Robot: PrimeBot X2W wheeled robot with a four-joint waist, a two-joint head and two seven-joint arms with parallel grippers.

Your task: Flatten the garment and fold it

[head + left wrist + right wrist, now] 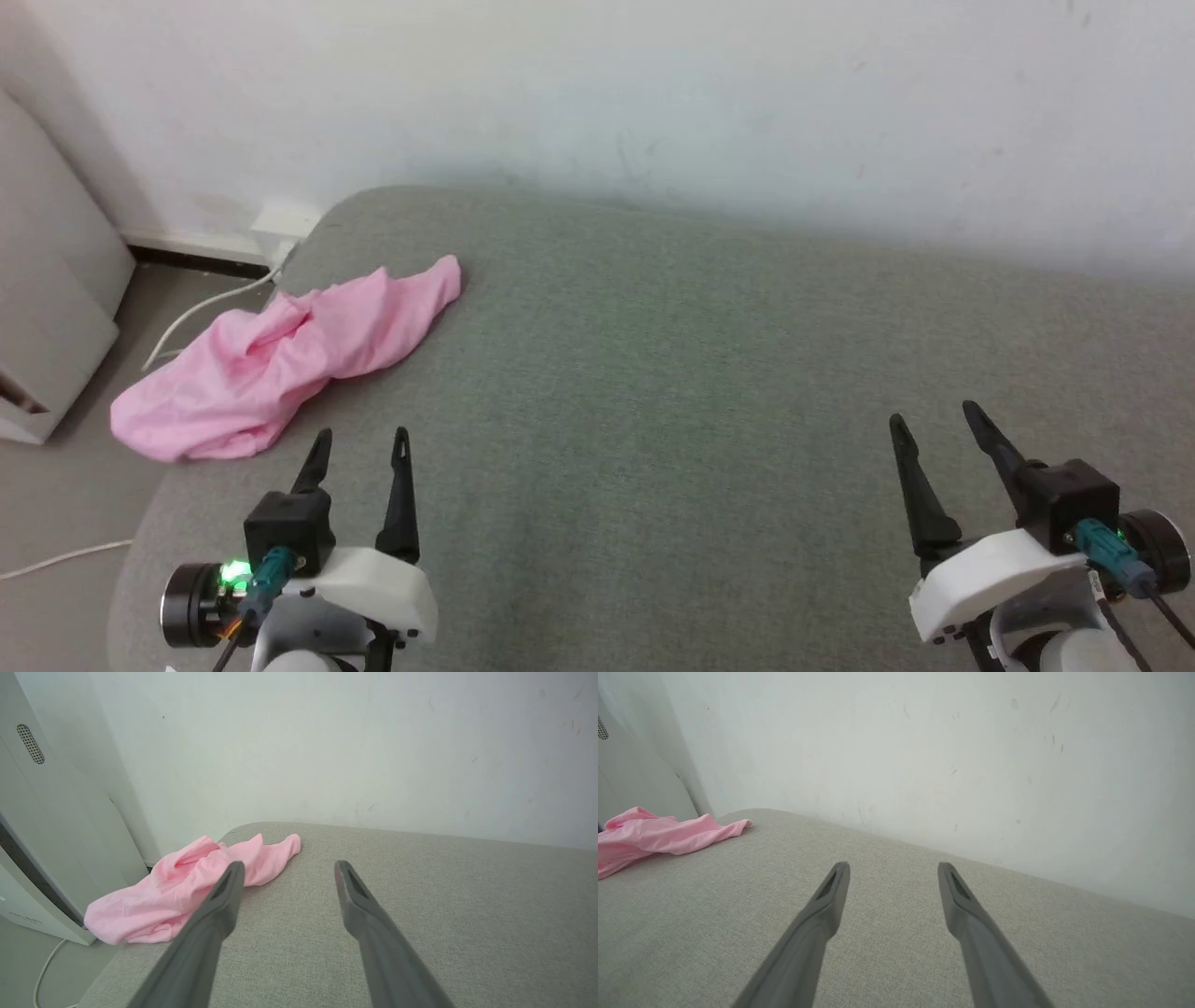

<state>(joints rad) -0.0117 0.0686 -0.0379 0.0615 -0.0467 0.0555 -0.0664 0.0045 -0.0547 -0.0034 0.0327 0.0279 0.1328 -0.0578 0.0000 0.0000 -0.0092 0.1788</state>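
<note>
Down at the lower left of the head view, the left gripper (362, 446) has its fingers spread apart and holds nothing. At the lower right, the right gripper (934, 418) is likewise spread and empty. Both hang over a grey cushioned surface (672, 373). At the left of the frame, the pink garment (280, 364) lies crumpled near the cushion's corner, partly draped over its edge, beyond the left gripper's tips. A white wall (653, 93) stands behind.

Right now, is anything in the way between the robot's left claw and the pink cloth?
Nothing visible. Bare grey cushion lies between the open left gripper and the crumpled garment, which sits at the cushion's far left edge.
</note>
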